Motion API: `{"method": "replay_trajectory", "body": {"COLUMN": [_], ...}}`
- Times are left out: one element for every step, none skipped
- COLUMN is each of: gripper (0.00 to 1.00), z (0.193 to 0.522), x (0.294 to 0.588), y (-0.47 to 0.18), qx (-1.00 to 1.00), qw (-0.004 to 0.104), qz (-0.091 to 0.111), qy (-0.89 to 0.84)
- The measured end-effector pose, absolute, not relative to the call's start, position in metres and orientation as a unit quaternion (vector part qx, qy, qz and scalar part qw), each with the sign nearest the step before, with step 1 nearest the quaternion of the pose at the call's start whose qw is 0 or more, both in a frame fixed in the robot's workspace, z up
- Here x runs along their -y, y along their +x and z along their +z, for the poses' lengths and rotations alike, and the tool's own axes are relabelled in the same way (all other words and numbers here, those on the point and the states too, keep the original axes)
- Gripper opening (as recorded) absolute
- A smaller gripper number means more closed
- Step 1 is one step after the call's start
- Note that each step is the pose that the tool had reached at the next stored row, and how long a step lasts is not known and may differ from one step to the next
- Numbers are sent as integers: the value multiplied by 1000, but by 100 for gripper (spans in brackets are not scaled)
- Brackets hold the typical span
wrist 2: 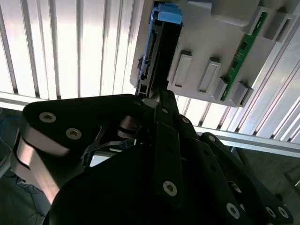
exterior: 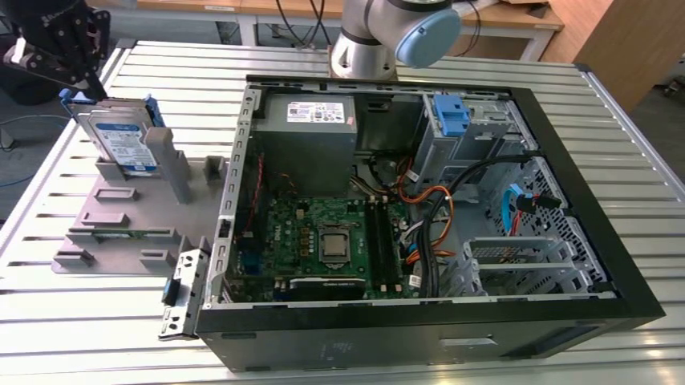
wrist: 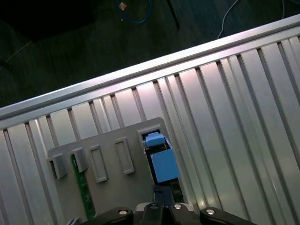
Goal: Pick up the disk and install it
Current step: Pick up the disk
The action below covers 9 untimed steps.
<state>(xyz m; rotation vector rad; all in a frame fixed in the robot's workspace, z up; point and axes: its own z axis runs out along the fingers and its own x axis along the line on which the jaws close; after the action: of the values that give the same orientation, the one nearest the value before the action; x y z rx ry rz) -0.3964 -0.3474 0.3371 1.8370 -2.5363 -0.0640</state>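
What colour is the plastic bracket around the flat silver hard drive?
Blue. The plastic bracket shows best in the first wrist view.

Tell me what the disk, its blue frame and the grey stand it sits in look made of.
The disk: likely a metal casing, going by its silver sheen, with a glossy paper-like label. Its blue frame: plastic, by the uniform matte colour and moulded shape. The grey stand: probably plastic, matte, with moulded slots and posts.

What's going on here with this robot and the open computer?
The pincer is at the top end of the disk, which stands upright in a grey holder on the slatted table. The open computer case lies to the exterior view's right of it; the disk is not yet installed.
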Motion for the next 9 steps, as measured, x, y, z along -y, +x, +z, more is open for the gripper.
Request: {"method": "replay_trajectory", "body": {"gripper": [11,11,11,11,11,11,11,11,11], "z": [337,337,337,337,337,336,336,336,336], "x": [347,347,347,347,347,347,347,347,347], "y": [-396,-396,-396,-396,-396,-396,-396,-396,-396], "qx": [805,801,797,792,788,783,779,774,770], "qw": [5,5,5,5,5,5,5,5,5], "qz": [-20,-20,-20,-20,-20,-20,-19,-19,-19], "qy": [593,598,604,610,616,621,627,633,638]}}
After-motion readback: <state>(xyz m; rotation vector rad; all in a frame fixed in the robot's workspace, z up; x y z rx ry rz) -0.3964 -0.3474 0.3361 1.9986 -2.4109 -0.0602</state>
